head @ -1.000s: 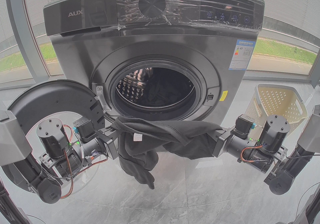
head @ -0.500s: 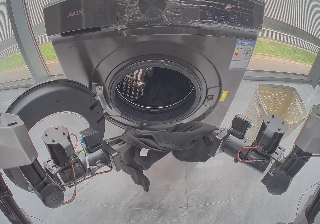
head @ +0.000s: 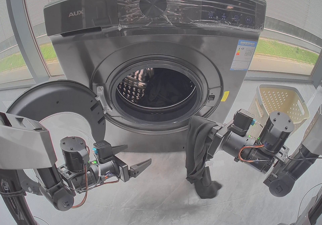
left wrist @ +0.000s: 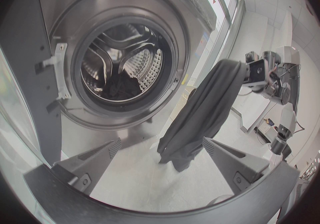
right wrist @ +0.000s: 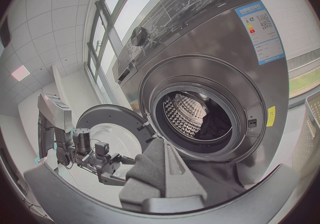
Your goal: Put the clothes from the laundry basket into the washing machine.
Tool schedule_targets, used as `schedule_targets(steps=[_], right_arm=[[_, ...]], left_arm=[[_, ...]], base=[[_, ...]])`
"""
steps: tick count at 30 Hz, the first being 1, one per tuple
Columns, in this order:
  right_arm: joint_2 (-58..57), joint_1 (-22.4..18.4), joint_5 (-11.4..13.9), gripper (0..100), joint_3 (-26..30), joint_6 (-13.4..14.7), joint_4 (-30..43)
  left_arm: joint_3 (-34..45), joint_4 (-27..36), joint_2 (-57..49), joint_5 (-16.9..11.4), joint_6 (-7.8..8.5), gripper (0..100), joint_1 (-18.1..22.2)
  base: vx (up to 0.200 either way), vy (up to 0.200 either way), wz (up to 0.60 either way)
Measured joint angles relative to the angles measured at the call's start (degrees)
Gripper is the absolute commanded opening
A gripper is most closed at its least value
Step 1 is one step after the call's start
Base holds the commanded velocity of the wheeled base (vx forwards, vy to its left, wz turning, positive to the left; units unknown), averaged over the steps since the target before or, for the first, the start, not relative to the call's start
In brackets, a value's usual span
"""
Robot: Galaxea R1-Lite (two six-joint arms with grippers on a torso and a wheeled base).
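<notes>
Head view: the right gripper (head: 210,135) is clamped on the top fold of a dark garment (head: 198,150), which hangs at about 5 o'clock from the washer's (head: 154,47) drum mouth (head: 156,91). Its tail hangs clear of the floor. The left gripper (head: 138,154), fingers spread and holding nothing, sits at 7 o'clock from the mouth, below the swung-out door (head: 57,101). The basket (head: 281,101) stands at 3 o'clock from the washer. Left wrist view: the garment (left wrist: 203,101) drapes in long limp folds off the right gripper (left wrist: 256,71), in front of the washer, and dark cloth (left wrist: 120,87) already lies in the drum (left wrist: 123,64). Right wrist view: the cloth (right wrist: 150,164) bunches thickly over one finger (right wrist: 176,168). It looks light, soft and shapeless, so it will likely trail and catch on the door rim. A second hold low on the hanging tail would gather it before it goes in.
</notes>
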Motion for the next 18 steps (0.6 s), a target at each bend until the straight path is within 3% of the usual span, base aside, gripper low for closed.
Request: schedule_targets(steps=[6,10,18], right_arm=[[-0.4,0.2,-0.3,0,-0.7,0.0,0.0],[-0.5,-0.1,-0.5,0,-1.4,-0.1,0.0],[-0.5,-0.4,-1.8,0,-3.3,-0.1,0.0]], left_arm=[[-0.6,0.0,4.7,-0.4,0.85,100,-0.7],[-2.1,0.0,8.1,-2.4,1.65,100,-1.4],[-3.6,0.0,11.7,-3.3,2.00,100,-1.9]], base=[[0.000,0.000,0.00],[0.000,0.000,0.00],[0.000,0.000,0.00]])
